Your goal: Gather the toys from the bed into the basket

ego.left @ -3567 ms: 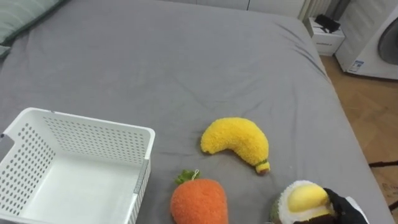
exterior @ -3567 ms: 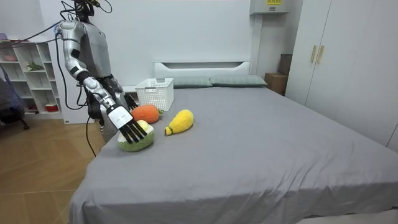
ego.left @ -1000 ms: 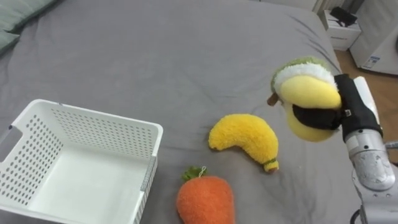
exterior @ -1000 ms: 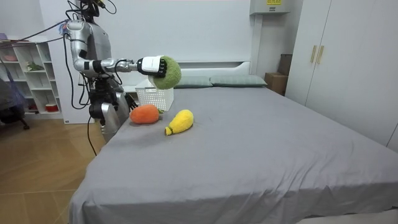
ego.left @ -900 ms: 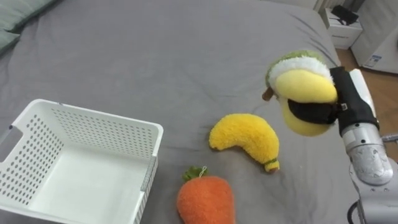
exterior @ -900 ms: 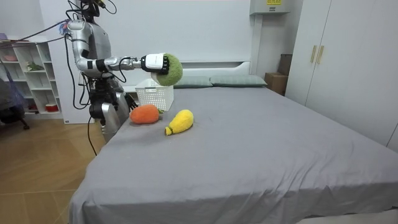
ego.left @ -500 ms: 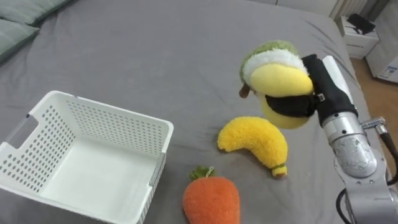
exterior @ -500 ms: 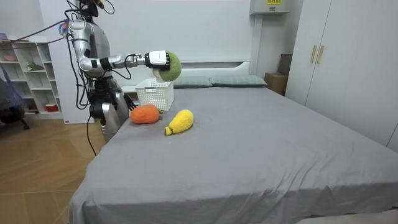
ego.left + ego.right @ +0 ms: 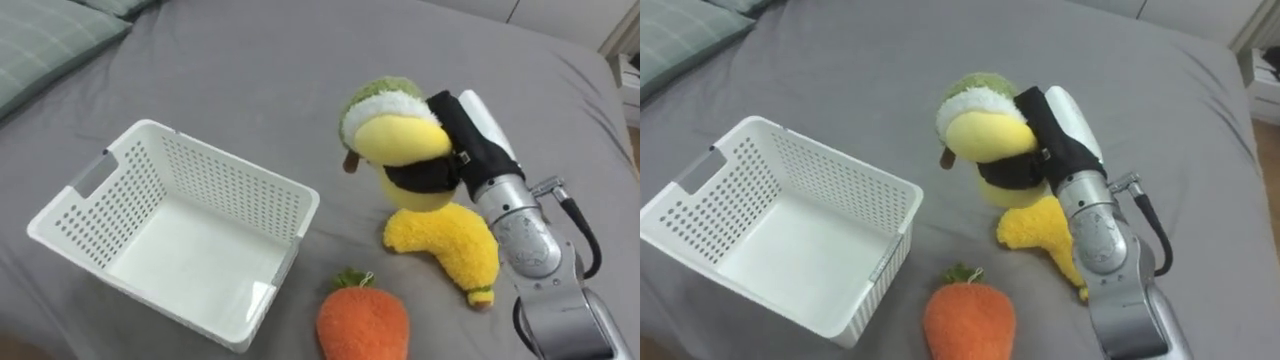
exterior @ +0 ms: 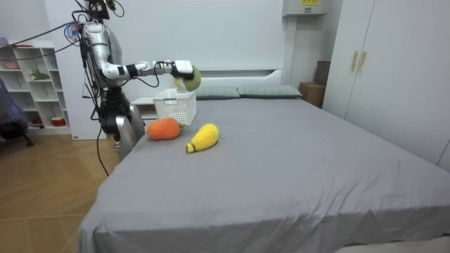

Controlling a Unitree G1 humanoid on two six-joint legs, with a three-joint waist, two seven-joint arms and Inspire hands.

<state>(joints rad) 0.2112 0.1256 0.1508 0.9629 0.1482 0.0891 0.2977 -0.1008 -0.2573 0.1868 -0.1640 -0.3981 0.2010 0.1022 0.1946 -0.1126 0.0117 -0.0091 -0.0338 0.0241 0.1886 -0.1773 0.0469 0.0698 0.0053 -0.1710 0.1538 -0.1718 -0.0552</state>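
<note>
The white basket (image 9: 230, 180) stands open-topped and empty inside. The air between its right rim and the right hand (image 9: 468, 145), which clasps a round plush toy (image 9: 395, 135), is free. A plush banana (image 9: 450, 245) lies under that hand, and a plush carrot (image 9: 362, 320) lies near the basket's corner. The grey bed (image 9: 250, 70) beyond is open.

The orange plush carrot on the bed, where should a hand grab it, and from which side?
Probably across its fat orange body, coming down from above: the carrot lies flat on the bed, and its green leaf tuft looks too small to hold.
</note>
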